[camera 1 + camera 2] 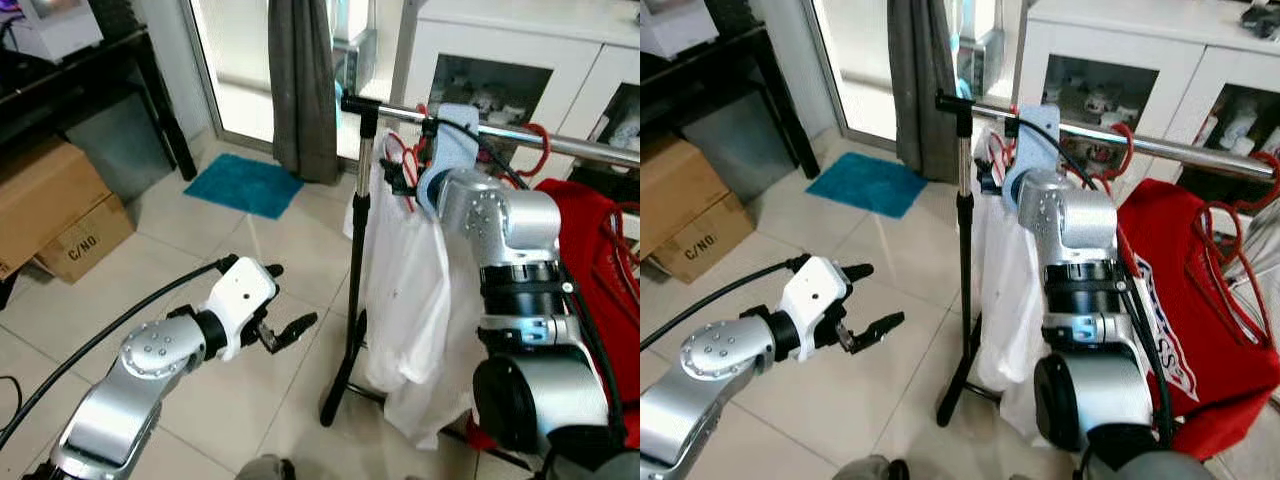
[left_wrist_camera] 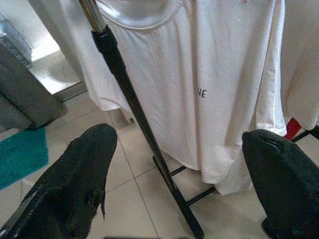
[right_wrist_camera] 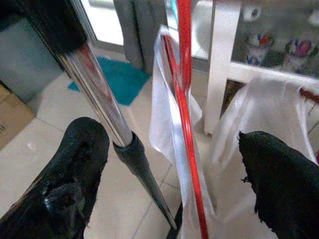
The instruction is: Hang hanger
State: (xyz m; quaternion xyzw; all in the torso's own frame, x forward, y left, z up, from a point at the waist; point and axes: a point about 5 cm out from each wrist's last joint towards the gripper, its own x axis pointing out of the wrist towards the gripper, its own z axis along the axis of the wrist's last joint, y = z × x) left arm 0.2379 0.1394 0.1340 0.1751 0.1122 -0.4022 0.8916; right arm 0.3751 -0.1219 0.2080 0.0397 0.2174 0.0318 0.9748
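Pale floor tiles (image 1: pixel 230 380) fill the lower half of the head views, with a teal mat (image 1: pixel 243 184) and a grey curtain (image 1: pixel 303 80) toward the upper middle, a cardboard box (image 1: pixel 55 215) at the left edge and a white cabinet (image 1: pixel 1120 60) with glass doors across the upper right. We see a garment rack (image 1: pixel 358 260) standing at centre frame, its black-and-chrome upright rising to a chrome rail (image 1: pixel 1160 148) that runs off to the right. A white T-shirt (image 1: pixel 405 300) hangs from that rail just right of the upright, carried on a red hanger (image 3: pixel 187 114) whose red wire sits close beside the pole in the right wrist view; a red garment (image 1: pixel 1185 300) hangs further right on the same rail. Our right gripper (image 3: pixel 169 184) is raised to the rail at the top of the white shirt, and its two black fingers are spread wide apart, with the hanger wire and the pole between them and neither finger touching them. Our left gripper (image 1: pixel 285 315) hovers low in the left centre of the frame, above the tiles and left of the rack's upright, its fingers likewise parted and empty, pointed toward the white shirt's lower half.
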